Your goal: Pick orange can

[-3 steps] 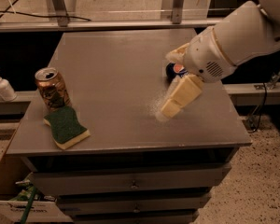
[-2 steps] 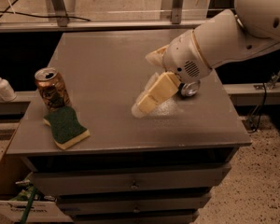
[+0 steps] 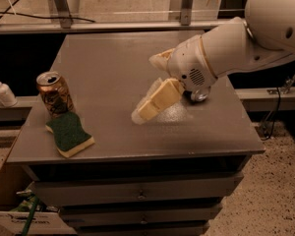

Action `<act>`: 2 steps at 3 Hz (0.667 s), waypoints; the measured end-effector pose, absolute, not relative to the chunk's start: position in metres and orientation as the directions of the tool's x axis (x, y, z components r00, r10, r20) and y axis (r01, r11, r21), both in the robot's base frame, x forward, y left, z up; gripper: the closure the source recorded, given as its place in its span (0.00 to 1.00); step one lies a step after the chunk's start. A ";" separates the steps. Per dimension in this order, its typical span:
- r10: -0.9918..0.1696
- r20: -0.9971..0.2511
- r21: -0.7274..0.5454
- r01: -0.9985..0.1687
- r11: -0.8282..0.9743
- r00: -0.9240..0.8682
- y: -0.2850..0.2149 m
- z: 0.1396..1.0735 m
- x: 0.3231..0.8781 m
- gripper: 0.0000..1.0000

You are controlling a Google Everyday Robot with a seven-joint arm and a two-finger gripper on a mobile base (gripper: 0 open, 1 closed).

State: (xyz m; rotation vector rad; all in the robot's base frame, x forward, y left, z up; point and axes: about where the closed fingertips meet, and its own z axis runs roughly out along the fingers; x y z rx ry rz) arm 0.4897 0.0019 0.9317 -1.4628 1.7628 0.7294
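The orange can (image 3: 54,93) stands upright near the left edge of the grey table (image 3: 113,58); it is coppery with pale markings and a silver top. My gripper (image 3: 148,85) hovers over the middle of the table, well to the right of the can and apart from it. Its two cream fingers are spread, with nothing between them: one finger (image 3: 155,100) points down-left and the other (image 3: 161,59) sits higher. The white arm (image 3: 236,38) reaches in from the upper right.
A green and yellow sponge (image 3: 69,135) lies just in front of the can, touching its base. A silvery object (image 3: 200,95) shows partly behind the wrist. A soap bottle (image 3: 2,90) stands on a ledge at left. Drawers (image 3: 137,191) sit below the table.
The gripper and arm have moved left across the table, closer to the orange can. The can and sponge have not moved.
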 end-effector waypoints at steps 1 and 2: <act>-0.485 -0.873 -0.055 -0.978 0.199 -0.050 0.047 0.932 0.502 0.00; -0.430 -0.903 -0.078 -0.980 0.184 -0.009 0.093 0.930 0.517 0.00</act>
